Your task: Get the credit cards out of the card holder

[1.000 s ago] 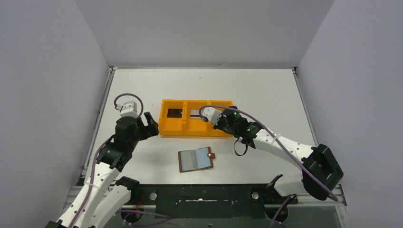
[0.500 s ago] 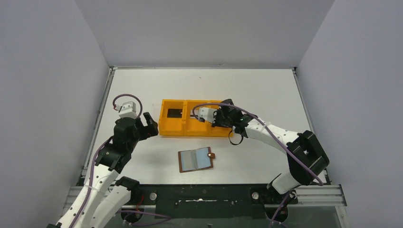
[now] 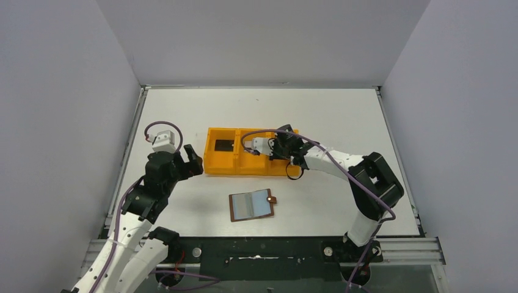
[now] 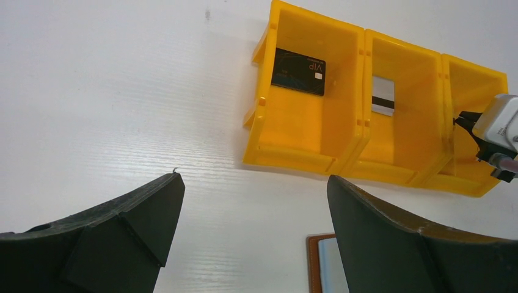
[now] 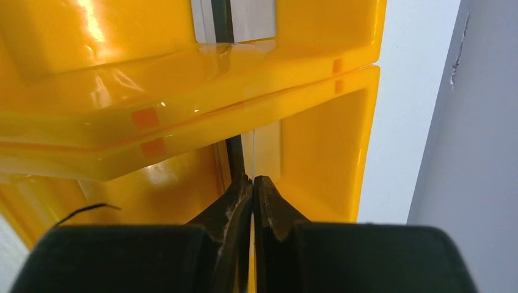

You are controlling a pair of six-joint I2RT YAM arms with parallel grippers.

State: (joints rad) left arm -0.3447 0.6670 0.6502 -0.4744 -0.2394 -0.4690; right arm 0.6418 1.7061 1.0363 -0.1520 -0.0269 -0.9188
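Note:
The card holder [image 3: 251, 206], a brown wallet with pale blue-grey pockets, lies open on the table in front of the orange tray [image 3: 244, 171]; a corner of the wallet shows in the left wrist view [image 4: 319, 262]. A black credit card [image 3: 223, 145] [image 4: 298, 63] lies in the tray's left compartment. A silvery grey card [image 4: 383, 96] [image 5: 235, 18] lies in the middle one. My right gripper [image 3: 282, 148] [image 5: 252, 180] is shut on a thin pale card [image 5: 252, 152], held edge-on inside the right compartment. My left gripper [image 3: 192, 162] [image 4: 253, 195] is open and empty, left of the tray.
The tray [image 4: 293, 140] has three compartments with raised walls [image 5: 324, 140]. Grey walls enclose the white table on three sides. My right arm's cable [image 3: 296, 171] loops over the tray's front right corner.
My right gripper has moved down into the tray's right compartment, and its elbow has swung in towards the table's middle. The left arm and the wallet have not moved.

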